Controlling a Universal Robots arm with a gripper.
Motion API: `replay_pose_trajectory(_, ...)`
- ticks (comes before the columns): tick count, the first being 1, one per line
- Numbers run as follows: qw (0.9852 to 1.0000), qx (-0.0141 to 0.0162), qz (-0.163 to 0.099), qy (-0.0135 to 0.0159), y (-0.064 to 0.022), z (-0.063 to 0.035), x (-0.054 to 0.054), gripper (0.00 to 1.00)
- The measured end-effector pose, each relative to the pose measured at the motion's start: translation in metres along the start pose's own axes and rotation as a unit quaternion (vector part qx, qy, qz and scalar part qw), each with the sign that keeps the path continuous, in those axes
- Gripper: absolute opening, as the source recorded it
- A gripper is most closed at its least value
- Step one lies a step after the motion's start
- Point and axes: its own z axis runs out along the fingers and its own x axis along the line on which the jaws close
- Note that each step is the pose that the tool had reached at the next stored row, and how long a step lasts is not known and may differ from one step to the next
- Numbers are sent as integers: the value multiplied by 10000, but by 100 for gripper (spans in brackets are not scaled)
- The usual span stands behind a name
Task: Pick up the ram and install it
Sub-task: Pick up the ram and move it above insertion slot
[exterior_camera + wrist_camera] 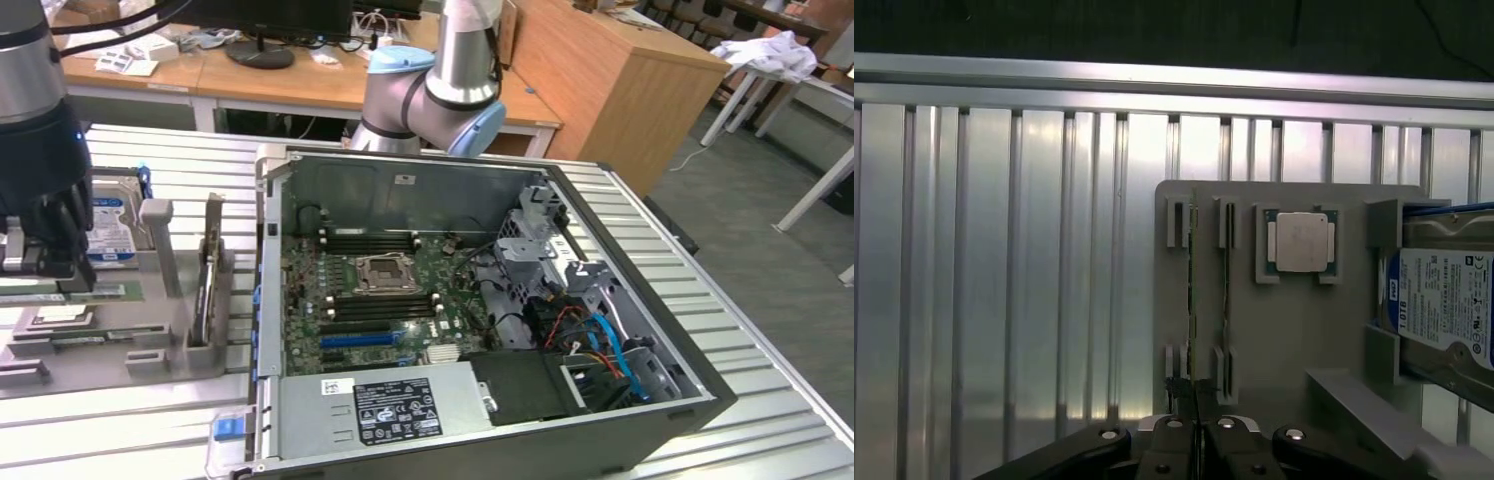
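**Fingers closed at the ram's near end; stick raised out of its fixture**

I find the fingers (pixel 1166 450) pressed together, with no gap between them. The ram (pixel 1192 300) hangs on edge above the slotted grey fixture (pixel 1284 340) on the tabletop (pixel 1004 300). Its long axis runs in line with the seam of the closed fingers, and its near end meets the fingertips. The tips hold the stick.

A second stick (pixel 1226 290) stands just beside the ram, parallel to it. The CPU chip (pixel 1299 242) and hard drive (pixel 1444 310) lie further along the fixture.

In the exterior view the arm (pixel 40 160) hangs over the fixture, at nine o'clock from the open computer case (pixel 400 190). Inside the case, memory slots (pixel 380 240) lie at twelve o'clock of the processor socket (pixel 384 270).

My judgement is that the ram is already lifted clear.
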Motion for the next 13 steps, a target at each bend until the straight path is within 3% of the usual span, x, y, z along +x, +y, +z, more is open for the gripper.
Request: replay_pose_trajectory(13,10000,-4,5,0,-12,-202,-5,11)
